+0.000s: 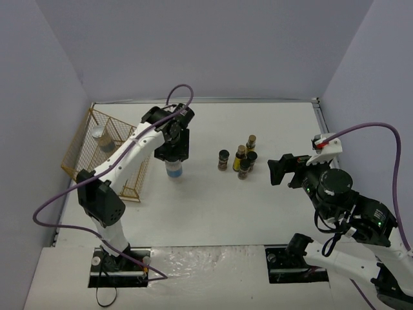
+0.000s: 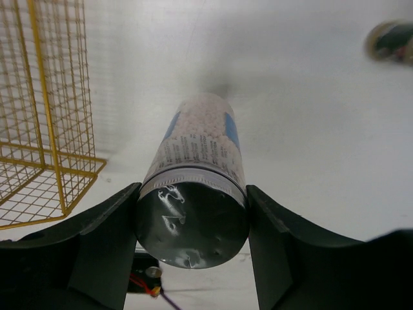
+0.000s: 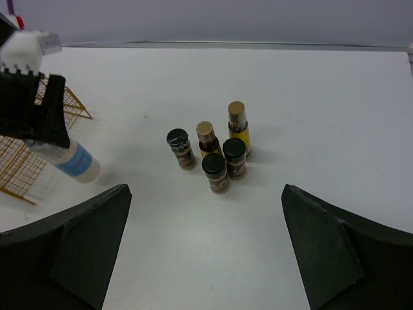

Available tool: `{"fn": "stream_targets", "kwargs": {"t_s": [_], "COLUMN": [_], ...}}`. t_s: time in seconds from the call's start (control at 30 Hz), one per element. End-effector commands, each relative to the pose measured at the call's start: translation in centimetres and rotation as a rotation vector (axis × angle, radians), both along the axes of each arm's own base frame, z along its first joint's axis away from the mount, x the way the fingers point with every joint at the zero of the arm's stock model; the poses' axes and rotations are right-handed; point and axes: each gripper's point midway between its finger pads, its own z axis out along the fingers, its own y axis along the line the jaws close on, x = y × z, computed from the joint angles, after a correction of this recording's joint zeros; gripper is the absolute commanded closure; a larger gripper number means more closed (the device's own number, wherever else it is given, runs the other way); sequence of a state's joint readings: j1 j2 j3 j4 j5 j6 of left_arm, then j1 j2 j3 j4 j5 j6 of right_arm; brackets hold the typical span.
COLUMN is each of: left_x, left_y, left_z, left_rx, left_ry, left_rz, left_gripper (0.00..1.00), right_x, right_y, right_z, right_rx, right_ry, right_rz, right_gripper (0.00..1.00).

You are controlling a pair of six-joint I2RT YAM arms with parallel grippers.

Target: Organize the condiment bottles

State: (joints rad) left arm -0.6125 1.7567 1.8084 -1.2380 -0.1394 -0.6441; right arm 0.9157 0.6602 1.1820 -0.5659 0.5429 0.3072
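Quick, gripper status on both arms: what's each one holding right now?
Left gripper: closed on the white bottle, one finger on each side of its cap.
Right gripper: open, holding nothing.

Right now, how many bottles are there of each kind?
White bottles with silver caps: 2 (one inside the gold rack, one in the left gripper)
Dark jars with black caps: 3
Slim yellow bottles with gold caps: 2
Total: 7
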Motion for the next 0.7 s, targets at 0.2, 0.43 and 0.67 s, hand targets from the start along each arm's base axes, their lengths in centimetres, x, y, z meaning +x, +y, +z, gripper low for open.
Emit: {"fn": "stream_targets", "kwargs": {"t_s": [0.2,0.43,0.67], "left_x": [-0.3,0.0,-2.6], "left_y": [9.6,15.4,22.5], "left_z": [14.7,17.0,18.2], "left_rx": [-0.068,-0.091,0.033], "left_ry": [-0.256,-0.388,-0.507], "left_rz": [0.381,0.673,0.940], "left_gripper": [1.00,1.00,1.00], "right_x": [-0.5,-1.3,-1.8], "right_y": [-0.3,0.6,1.9], "right_z": [1.4,0.8,-0.5], "right_rx": [0.007,-0.006,-0.054], "right_ry": [-0.063,-0.061,-0.047], "right_rz": [0.041,0.132,0.221], "right_gripper": [0.00,0.00,0.00]}}
